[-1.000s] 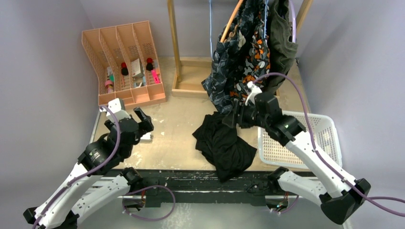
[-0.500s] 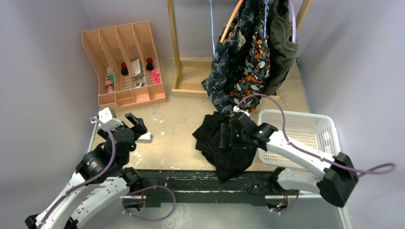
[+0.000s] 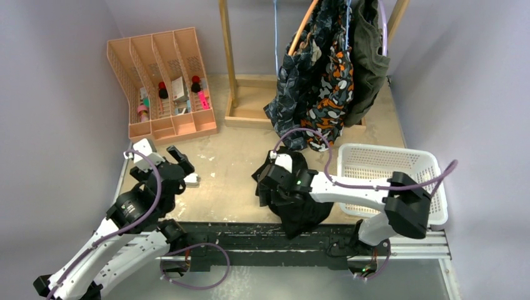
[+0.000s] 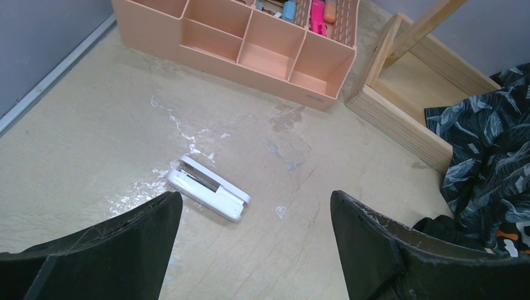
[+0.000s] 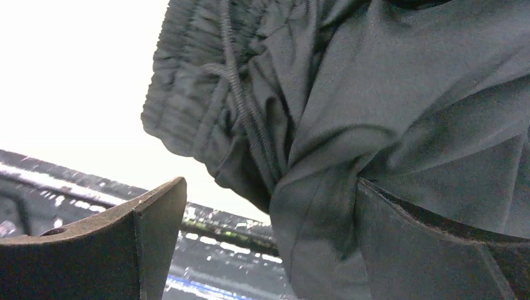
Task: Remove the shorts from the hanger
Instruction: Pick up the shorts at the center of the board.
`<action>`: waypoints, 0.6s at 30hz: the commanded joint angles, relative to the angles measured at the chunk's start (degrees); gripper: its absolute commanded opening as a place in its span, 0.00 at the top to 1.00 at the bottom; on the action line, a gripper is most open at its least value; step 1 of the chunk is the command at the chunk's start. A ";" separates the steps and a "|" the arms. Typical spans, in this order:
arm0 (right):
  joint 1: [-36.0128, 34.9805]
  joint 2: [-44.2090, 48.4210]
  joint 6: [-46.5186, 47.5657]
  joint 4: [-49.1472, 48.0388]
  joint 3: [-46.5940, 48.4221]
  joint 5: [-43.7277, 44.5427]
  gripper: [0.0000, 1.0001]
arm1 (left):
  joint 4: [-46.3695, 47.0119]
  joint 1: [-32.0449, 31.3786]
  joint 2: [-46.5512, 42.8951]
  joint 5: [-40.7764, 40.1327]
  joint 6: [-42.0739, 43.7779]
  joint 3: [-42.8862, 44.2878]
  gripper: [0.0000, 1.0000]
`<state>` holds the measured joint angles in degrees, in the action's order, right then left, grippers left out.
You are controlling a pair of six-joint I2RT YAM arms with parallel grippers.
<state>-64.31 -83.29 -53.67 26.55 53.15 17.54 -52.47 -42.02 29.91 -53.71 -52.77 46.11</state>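
The plain black shorts point(image 3: 306, 203) lie crumpled on the table near its front edge. My right gripper point(image 3: 272, 182) is low over their left part. In the right wrist view its jaws point(image 5: 270, 187) are open, with black fabric and a drawstring point(image 5: 375, 94) lying between and above them. The dark blue-grey patterned shorts point(image 3: 292, 87), the orange camouflage shorts point(image 3: 332, 94) and the olive green shorts point(image 3: 369, 56) hang from hangers on the wooden rack. My left gripper point(image 3: 178, 164) is open and empty over the left of the table point(image 4: 255, 195).
A white stapler point(image 4: 209, 187) lies just ahead of my left gripper. A peach organizer point(image 3: 165, 81) stands at the back left. The wooden rack base point(image 3: 250, 103) is behind the shorts. A white basket point(image 3: 381, 150) stands at the right, beside the black shorts.
My right gripper has come down from the hanging shorts and moved left onto the black shorts on the table. The left arm has shifted only slightly.
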 commanded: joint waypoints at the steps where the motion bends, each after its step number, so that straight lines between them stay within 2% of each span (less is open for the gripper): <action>1: -0.22 -6.22 -4.08 1.33 1.59 4.53 0.01 | 0.08 0.22 -0.04 -1.53 -0.57 -0.08 0.12; 4: -0.20 -11.72 -4.83 3.92 4.24 9.01 0.01 | 0.00 0.22 -0.37 -1.59 -0.70 -0.11 0.12; 7: -0.24 -15.80 -6.05 3.40 5.19 9.30 0.01 | -0.26 0.15 -1.03 -1.19 -1.14 -0.35 0.12; 9: -0.20 -16.73 -8.45 2.30 4.16 7.88 0.06 | -0.35 0.14 -1.42 -1.32 -1.35 -0.39 0.12; 13: -0.14 -16.96 -11.69 -1.93 2.76 6.86 0.28 | -1.46 0.08 -1.21 -1.26 -2.48 0.27 0.12; 17: -0.04 -20.92 -16.04 3.91 8.35 2.18 0.59 | -2.89 -0.16 -2.99 -4.51 -4.39 -0.02 0.12; 18: -0.02 -21.32 -16.84 6.14 10.71 3.29 0.67 | -2.87 -0.10 -3.16 -5.17 -4.48 -0.17 0.12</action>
<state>-64.69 -99.29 -62.63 30.33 59.18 25.45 -54.76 -42.04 28.32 -54.61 -55.11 46.02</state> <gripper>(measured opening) 0.448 0.881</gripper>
